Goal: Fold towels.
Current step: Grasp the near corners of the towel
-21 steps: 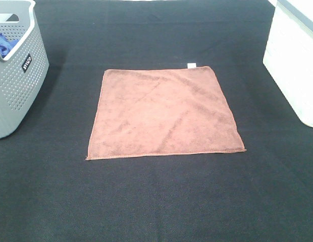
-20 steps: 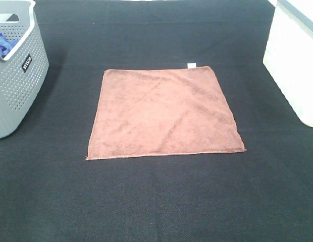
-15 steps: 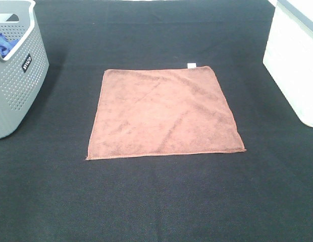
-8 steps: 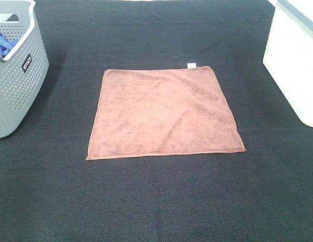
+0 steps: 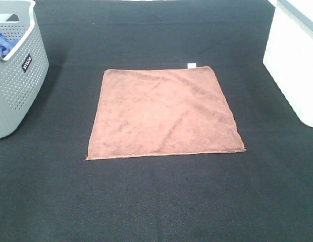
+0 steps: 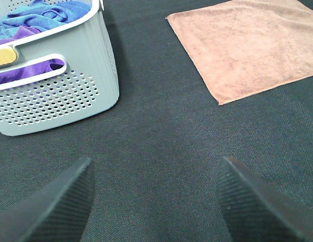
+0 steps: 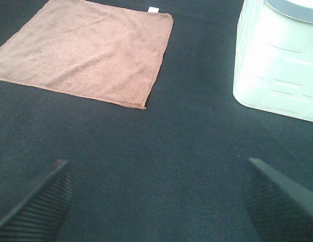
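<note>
Lying flat and unfolded on the black cloth tabletop (image 5: 156,201) between a grey perforated plastic basket (image 5: 20,96) and a white bin (image 5: 293,65), the reddish-brown square microfibre towel (image 5: 164,113) is apart from the left gripper (image 6: 154,201) and right gripper (image 7: 159,201), the left part open, the right open, empty.

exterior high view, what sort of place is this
Likely a laundry-folding test bench: a reddish-brown towel flat on a black table, a grey perforated basket holding coloured cloths, and a white bin.

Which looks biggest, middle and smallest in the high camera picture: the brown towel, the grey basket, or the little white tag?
1. brown towel
2. grey basket, as far as it shows; the picture's edge cuts it off
3. white tag
</note>
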`<state>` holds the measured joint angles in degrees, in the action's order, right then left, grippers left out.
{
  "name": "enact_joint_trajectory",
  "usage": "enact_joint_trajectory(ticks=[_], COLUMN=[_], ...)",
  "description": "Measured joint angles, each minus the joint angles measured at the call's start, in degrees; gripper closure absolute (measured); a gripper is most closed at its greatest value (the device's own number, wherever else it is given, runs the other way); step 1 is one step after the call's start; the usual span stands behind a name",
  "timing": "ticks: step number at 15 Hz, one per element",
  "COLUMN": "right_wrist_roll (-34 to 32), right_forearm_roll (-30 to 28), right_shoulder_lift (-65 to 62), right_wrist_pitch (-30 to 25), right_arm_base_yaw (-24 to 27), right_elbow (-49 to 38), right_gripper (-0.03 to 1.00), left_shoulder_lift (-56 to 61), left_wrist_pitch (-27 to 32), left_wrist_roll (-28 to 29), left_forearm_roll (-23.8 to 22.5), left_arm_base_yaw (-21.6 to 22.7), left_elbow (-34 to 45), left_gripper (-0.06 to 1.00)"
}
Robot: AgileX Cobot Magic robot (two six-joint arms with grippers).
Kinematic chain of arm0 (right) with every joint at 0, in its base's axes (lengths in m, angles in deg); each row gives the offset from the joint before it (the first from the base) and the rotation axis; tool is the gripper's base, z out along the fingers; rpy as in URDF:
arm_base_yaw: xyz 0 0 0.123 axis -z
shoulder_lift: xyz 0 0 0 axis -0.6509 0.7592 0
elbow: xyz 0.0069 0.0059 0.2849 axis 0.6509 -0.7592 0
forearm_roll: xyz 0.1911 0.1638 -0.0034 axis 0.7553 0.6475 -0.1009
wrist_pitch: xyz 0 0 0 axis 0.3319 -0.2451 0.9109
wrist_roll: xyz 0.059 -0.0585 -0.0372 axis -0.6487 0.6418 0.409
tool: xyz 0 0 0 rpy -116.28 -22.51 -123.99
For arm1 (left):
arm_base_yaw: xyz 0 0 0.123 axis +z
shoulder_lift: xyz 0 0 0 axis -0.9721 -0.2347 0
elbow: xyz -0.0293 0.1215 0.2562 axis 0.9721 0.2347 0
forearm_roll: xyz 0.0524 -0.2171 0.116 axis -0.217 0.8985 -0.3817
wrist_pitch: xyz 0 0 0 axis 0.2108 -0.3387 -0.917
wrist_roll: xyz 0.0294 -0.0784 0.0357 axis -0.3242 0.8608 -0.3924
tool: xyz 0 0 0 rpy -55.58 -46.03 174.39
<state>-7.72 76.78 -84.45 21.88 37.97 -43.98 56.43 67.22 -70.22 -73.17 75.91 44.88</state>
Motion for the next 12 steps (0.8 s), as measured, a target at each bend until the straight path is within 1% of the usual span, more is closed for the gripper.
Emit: enact_joint_trajectory(ticks=[12], right_wrist_roll=[0.0], right_forearm_roll=[0.0], right_shoulder_lift=[0.0], right_wrist_pitch=[0.0], right_arm_base_yaw=[0.0], right_elbow=[0.0], right_gripper=[0.11], left_shoulder_lift=[0.0], left_wrist_pitch=[0.0], left_wrist_roll=[0.0], left_forearm_roll=[0.0], left_arm_base_yaw=[0.0], left_elbow=[0.0], left_gripper=[0.28])
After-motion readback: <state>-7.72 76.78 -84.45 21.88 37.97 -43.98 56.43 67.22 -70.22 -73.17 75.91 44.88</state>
